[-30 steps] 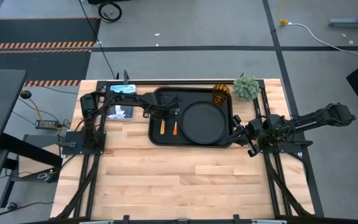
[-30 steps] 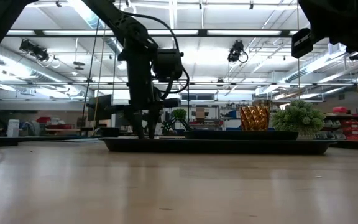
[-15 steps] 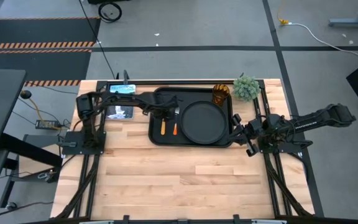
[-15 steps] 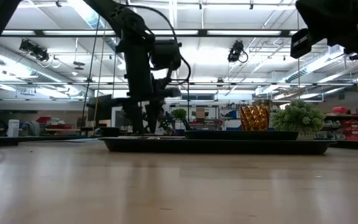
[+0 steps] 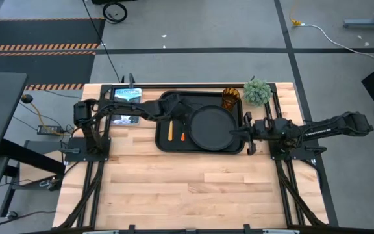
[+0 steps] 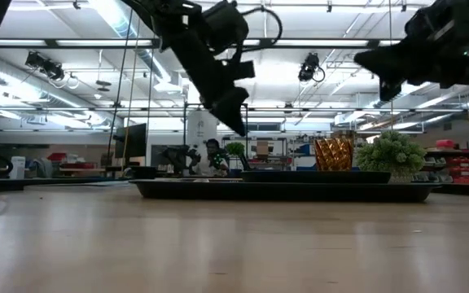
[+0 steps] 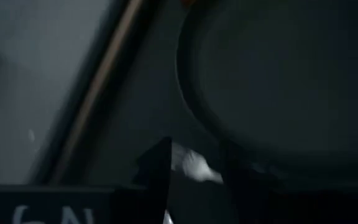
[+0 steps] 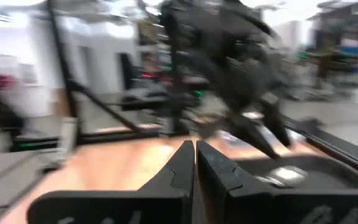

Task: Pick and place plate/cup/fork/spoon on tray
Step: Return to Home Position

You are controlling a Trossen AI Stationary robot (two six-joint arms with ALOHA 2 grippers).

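The black tray (image 5: pixel 164 144) lies at the table's far middle, with the round black plate (image 5: pixel 211 127) in its right half. Two orange-handled utensils (image 5: pixel 170 132) (image 5: pixel 182 135) lie side by side in its left half; I cannot tell fork from spoon. The amber cup (image 5: pixel 230 97) stands at the tray's far right corner and shows in the low view (image 6: pixel 333 153). My left gripper (image 5: pixel 182 112) hangs open and empty above the tray's left half (image 6: pixel 241 124). My right gripper (image 5: pixel 247 127) is shut and empty, above the plate's right edge.
A small green potted plant (image 5: pixel 257 91) stands at the table's far right, beside the cup. Blue-white cards (image 5: pixel 127 96) lie at the far left, beside the tray. Bare wooden table top (image 5: pixel 193 188) stretches along the near side.
My left gripper has risen from the tray's left half, clear of the utensils, and has tipped to a slant. My right gripper has swung toward the table's left, to above the plate's right edge. The utensils, plate and cup have kept their places.
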